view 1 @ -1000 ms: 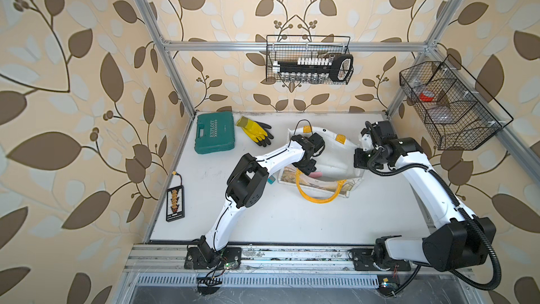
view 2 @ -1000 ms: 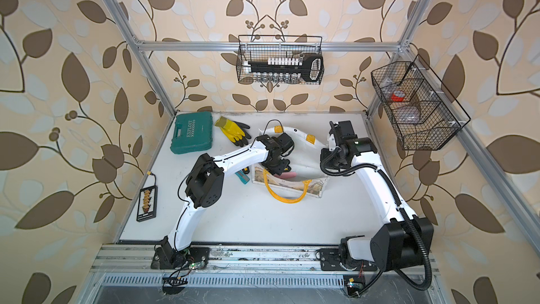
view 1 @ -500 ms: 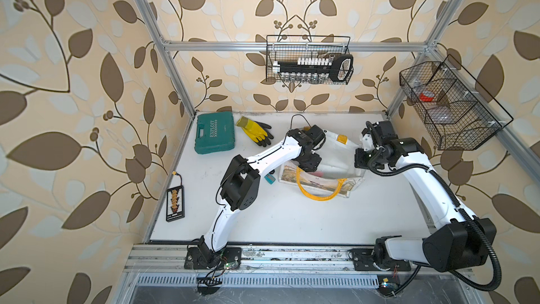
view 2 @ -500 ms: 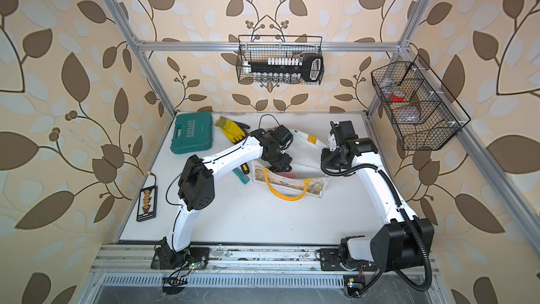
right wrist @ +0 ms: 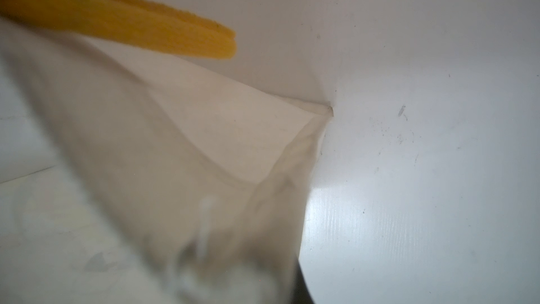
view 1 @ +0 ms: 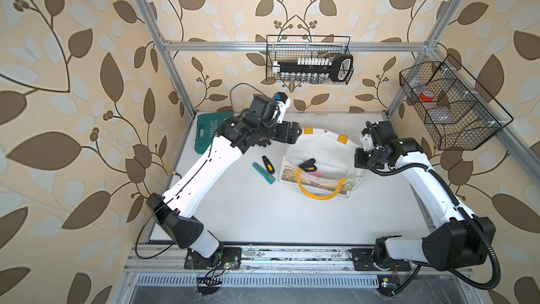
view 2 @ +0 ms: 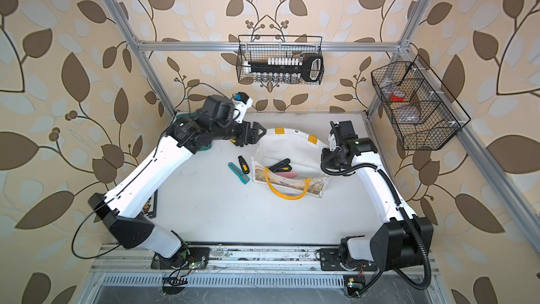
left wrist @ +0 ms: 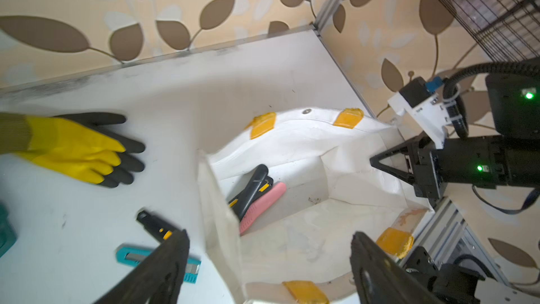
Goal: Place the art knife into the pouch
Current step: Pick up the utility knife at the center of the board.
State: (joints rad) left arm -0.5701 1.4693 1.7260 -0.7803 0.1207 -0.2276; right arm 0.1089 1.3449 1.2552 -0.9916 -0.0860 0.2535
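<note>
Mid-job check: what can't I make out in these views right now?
- Right wrist view: blurred fabric of the white tote pouch covers much of its left side; the right gripper fingers are out of frame.
- Top views: the left arm covers much of the yellow-and-black rubber glove and the green plastic tool case.
- Left wrist view: the pouch wall hides one end of the overlapping black-and-yellow knives inside it.

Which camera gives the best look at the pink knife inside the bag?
The left wrist view: the pink knife shows large inside the pouch. Both top views show only a small pink sliver. The right wrist view misses it.
</note>
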